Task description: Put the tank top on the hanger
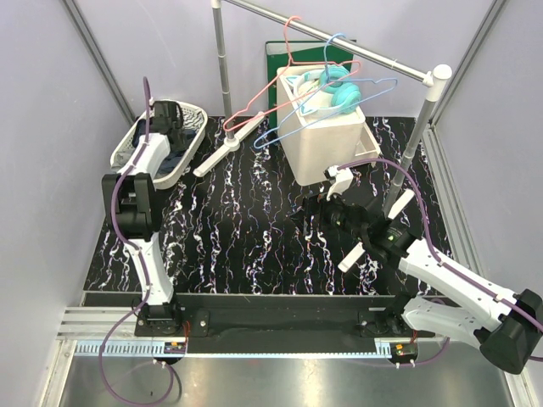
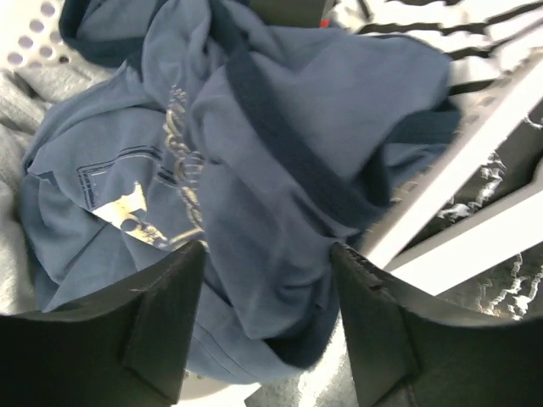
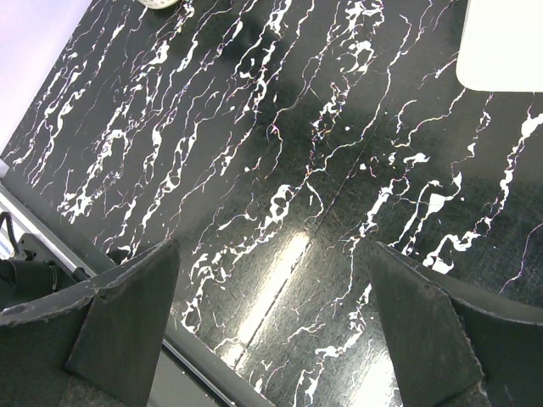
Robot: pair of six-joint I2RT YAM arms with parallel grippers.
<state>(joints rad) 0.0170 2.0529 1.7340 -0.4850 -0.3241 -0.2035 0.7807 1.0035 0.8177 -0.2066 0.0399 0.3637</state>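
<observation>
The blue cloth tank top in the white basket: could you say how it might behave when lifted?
The crumpled blue cloth tank top probably hangs floppy, given its deep folds. Touching the grey cloth, it might drag that along.

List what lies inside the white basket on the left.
The blue tank top lies crumpled on top, with a grey cloth and a striped cloth beside it. Whatever lies beneath them, and the floor of the basket, is covered.

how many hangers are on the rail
2 visible: pink-red hanger on the rail, left; light-blue hanger beside it on its right, both dangling over the white box. More may hide in the overlap.
</observation>
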